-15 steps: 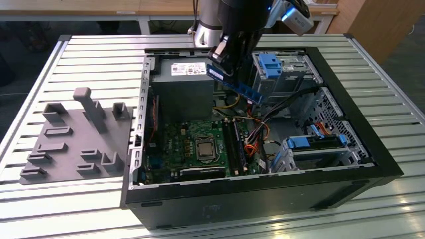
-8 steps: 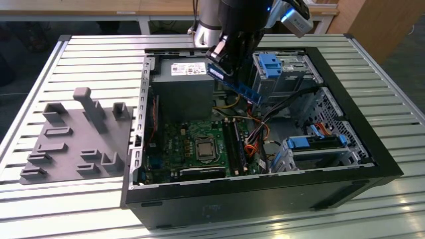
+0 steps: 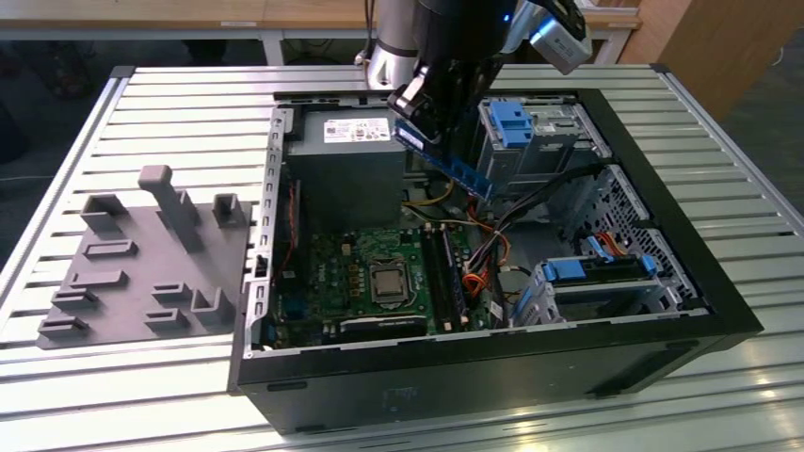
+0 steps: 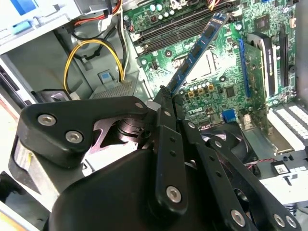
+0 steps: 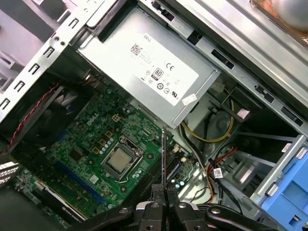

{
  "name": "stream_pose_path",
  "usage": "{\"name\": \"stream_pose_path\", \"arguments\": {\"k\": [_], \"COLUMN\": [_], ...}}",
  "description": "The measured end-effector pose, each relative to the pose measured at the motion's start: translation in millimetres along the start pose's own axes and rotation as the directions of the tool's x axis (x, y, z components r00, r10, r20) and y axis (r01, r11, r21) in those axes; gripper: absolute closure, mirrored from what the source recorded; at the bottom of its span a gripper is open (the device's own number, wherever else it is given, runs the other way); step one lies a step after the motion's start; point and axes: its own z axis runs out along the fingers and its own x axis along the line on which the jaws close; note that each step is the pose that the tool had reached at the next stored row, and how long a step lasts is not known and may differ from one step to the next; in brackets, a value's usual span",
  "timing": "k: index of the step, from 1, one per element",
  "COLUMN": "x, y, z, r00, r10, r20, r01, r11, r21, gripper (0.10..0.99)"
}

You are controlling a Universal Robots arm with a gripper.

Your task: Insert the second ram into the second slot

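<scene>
Second ram (image 4: 199,48), one, in gripper (image 4: 167,96)

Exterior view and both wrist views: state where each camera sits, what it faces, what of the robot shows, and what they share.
Exterior view: off the arm, looking down into the open computer case on the slatted table; the arm shows, gripper shut on the second ram.
Second wrist view: behind the gripper, facing past it toward the motherboard.
First wrist view: behind the gripper's fingers, facing the power supply, ram edge-on.
Shared: all three show the second ram and motherboard.
</scene>
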Motion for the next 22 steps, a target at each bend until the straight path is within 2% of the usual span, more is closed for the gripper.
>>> {"name": "stream_pose_path", "arguments": {"k": [6,15,18,22], "x": [0.2,1.7,1.7,1.7], "y": [-0.2,-2.1,-2.3,-2.4], "z": [0.3,2.5,4.3,6.4], "r00": [0.999,0.9944,0.9899,0.978], "r10": [0.044,0.106,0.142,0.209], "r20": [0.0017,0.0033,0.0045,0.0067], "r01": [-0.044,-0.106,-0.142,-0.209], "r11": [0.999,0.9944,0.9899,0.978], "r21": [0.0,0.001,0.001,0.003], "gripper": [0.953,0.953,0.953,0.953]}}
